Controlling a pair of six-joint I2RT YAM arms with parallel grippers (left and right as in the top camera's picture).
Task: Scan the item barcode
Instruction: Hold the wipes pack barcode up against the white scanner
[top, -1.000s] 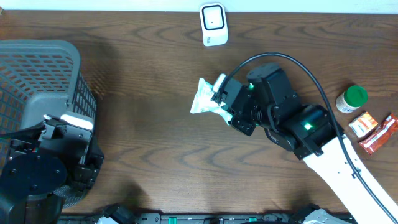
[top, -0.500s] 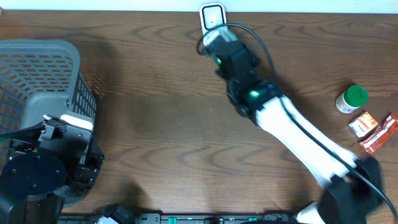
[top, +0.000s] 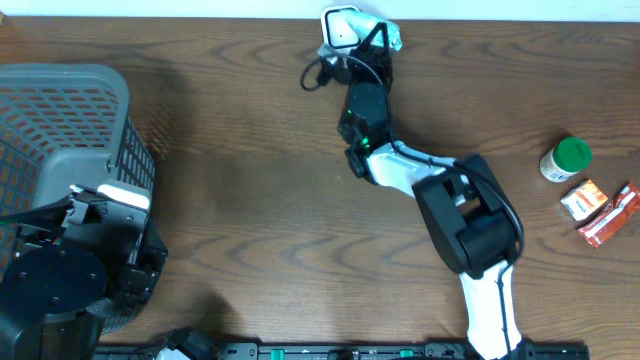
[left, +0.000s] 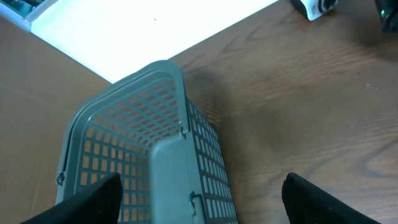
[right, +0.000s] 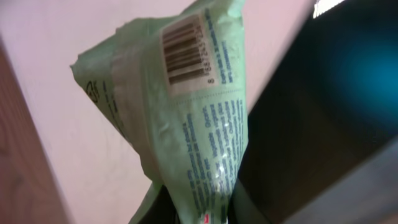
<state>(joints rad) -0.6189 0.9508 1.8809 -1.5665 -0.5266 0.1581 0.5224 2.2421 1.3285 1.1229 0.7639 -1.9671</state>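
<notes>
Overhead top-down; left wrist shares basket (top: 60, 120); right wrist near packet (right: 186, 130).

Mock shop checkout — scanner (top: 338, 24), basket (top: 70, 72) (grey)

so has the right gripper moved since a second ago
Yes. The right gripper, holding the green packet, swung from mid-table to the white scanner at the far edge.

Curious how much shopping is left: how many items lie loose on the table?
3, all near the right edge: a green-capped bottle, an orange packet, a red packet. The basket may hide more.
</notes>
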